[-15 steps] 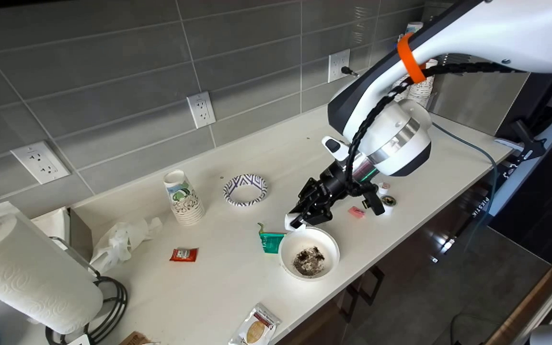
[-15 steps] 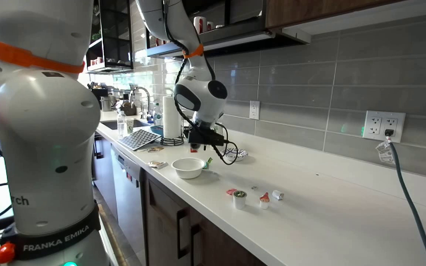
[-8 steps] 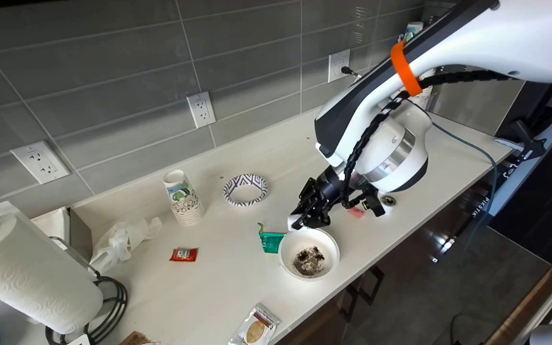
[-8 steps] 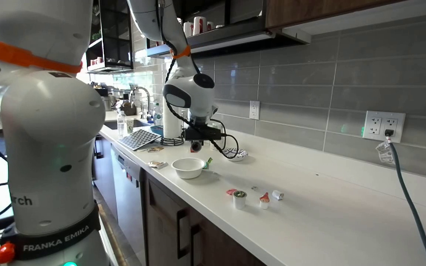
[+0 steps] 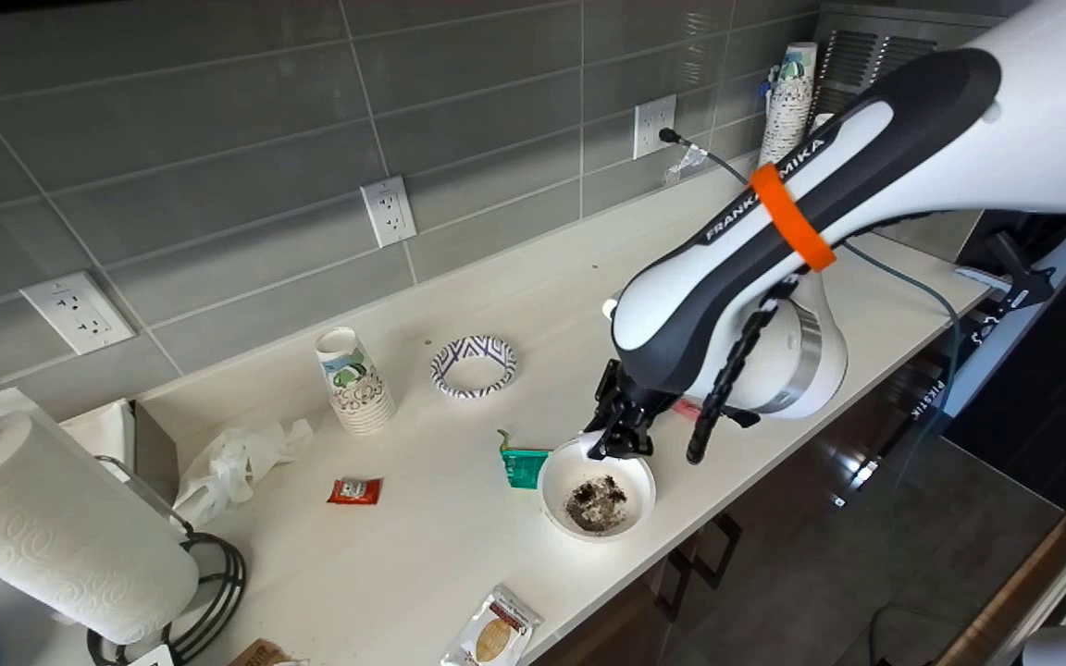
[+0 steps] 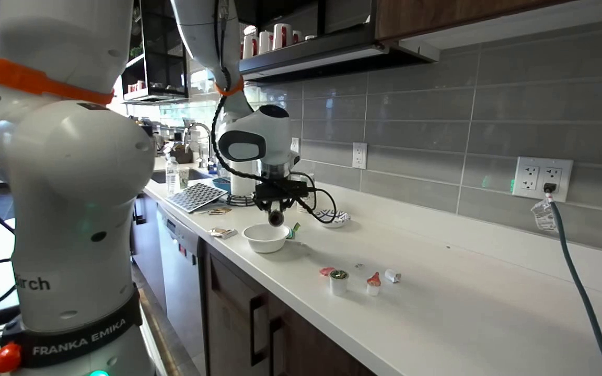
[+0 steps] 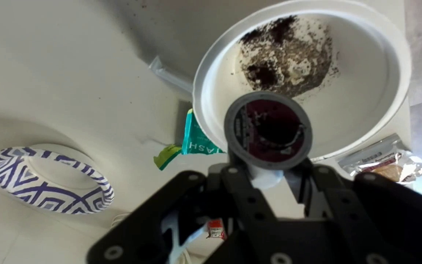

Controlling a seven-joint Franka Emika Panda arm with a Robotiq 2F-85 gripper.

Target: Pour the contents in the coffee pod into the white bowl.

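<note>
My gripper [image 7: 271, 176] is shut on a coffee pod [image 7: 247, 150]. The pod's maroon lid has a dark torn hole facing the wrist camera. In an exterior view the pod [image 6: 276, 218] is tipped on its side with its round opening toward that camera, and my gripper [image 6: 279, 206] is above it. The white bowl [image 7: 361, 84] stands on the counter with dark grounds and a pale patch inside. In an exterior view the pod [image 5: 591, 445] is at the far rim of the white bowl [image 5: 641, 486]. The bowl also shows upright below the pod [image 6: 265, 243].
A teal packet [image 5: 524, 469] lies against the bowl. A patterned bowl [image 5: 441, 375], a cup stack [image 5: 362, 398], a red packet [image 5: 354, 492] and a silver packet [image 5: 493, 629] stand or lie around. Small white pods [image 6: 338, 284] stand near the counter's front edge.
My gripper has come lower with the pod, and the pod has shifted to the bowl's rim. The forearm has swung, and the pod's opening now faces an exterior camera. The bowl has not moved.
</note>
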